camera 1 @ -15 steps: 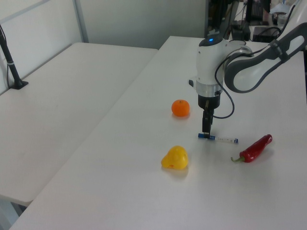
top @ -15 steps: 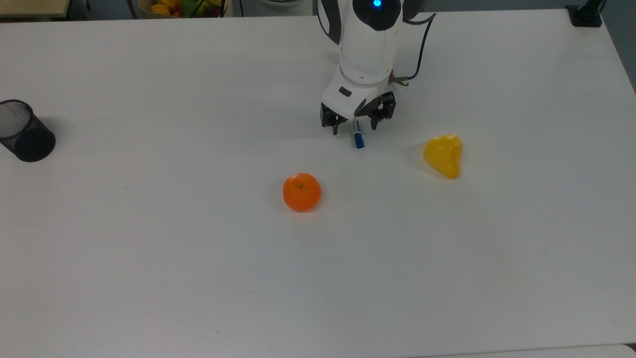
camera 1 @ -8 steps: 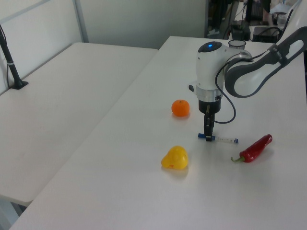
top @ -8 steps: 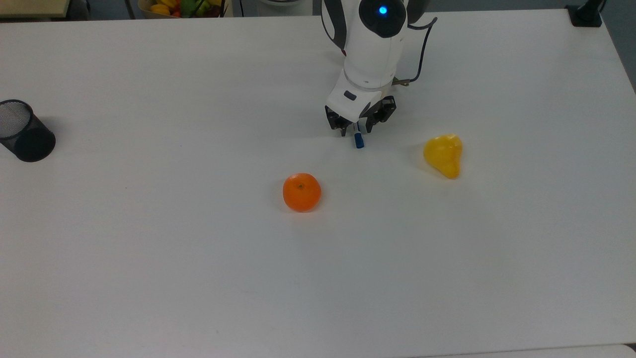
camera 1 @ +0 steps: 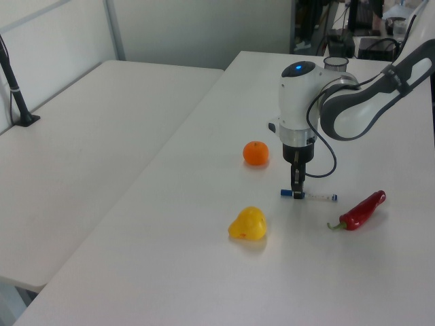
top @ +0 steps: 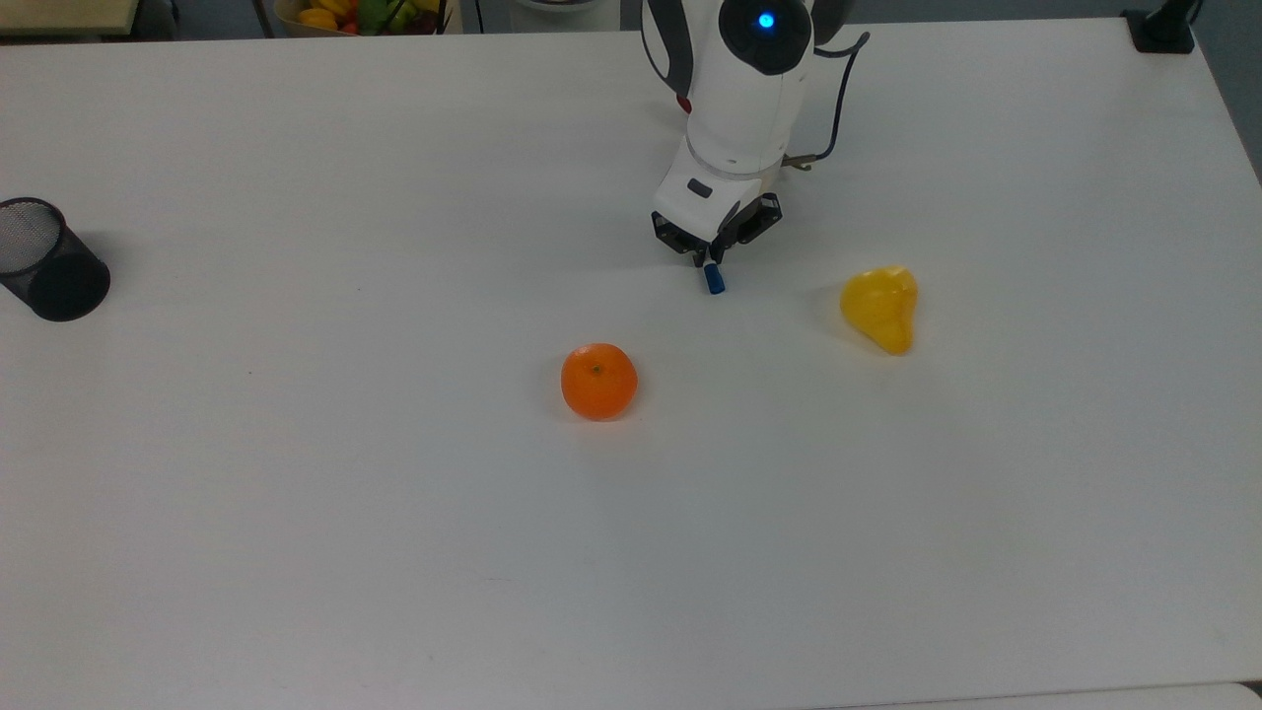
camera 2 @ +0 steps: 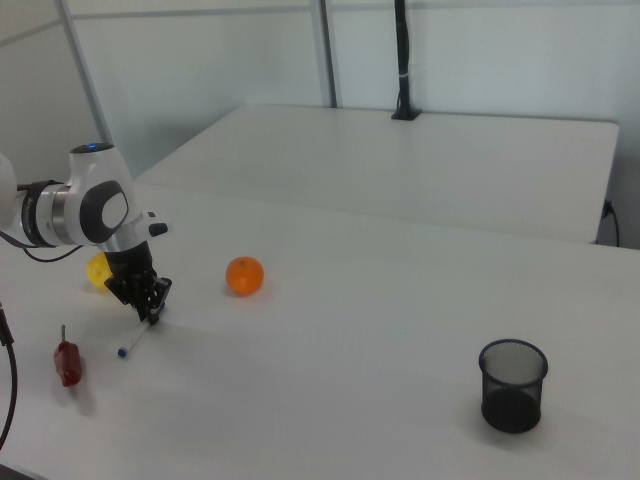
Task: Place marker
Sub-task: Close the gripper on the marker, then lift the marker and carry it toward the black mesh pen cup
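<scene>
The marker (camera 1: 314,196), a slim white pen with a blue cap, lies flat on the white table (top: 296,493). In the top view its blue cap (top: 714,280) sticks out below the gripper (top: 712,260). The gripper points straight down, with its fingers closed in on the barrel just behind the cap. The left view has the gripper (camera 1: 297,194) down at table level over the marker's capped end. In the right view the gripper (camera 2: 152,315) stands at one end of the marker (camera 2: 136,338).
An orange (top: 598,381) sits near the top view's middle and a yellow pear-shaped fruit (top: 880,306) to the marker's right. A red chilli (camera 1: 360,210) lies beyond the marker's far end. A black mesh cup (top: 44,261) stands at the top view's left edge.
The fingers went from wide open to closed around the marker, and the gripper sank to the table. The marker itself has not moved.
</scene>
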`<act>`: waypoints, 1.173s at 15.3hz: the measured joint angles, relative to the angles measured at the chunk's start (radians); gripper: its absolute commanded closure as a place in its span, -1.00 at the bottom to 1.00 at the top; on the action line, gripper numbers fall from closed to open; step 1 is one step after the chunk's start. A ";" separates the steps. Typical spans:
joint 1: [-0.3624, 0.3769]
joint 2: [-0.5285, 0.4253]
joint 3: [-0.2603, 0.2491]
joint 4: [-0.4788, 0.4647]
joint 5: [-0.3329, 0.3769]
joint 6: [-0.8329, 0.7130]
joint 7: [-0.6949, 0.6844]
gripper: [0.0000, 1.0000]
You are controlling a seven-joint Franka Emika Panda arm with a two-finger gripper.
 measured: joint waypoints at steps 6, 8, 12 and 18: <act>-0.025 -0.059 0.000 0.005 0.000 -0.015 0.000 1.00; -0.044 -0.113 -0.001 0.008 0.000 -0.033 0.000 1.00; -0.079 -0.241 -0.019 0.027 0.014 -0.125 0.000 1.00; -0.115 -0.370 -0.118 0.137 0.083 -0.374 -0.075 1.00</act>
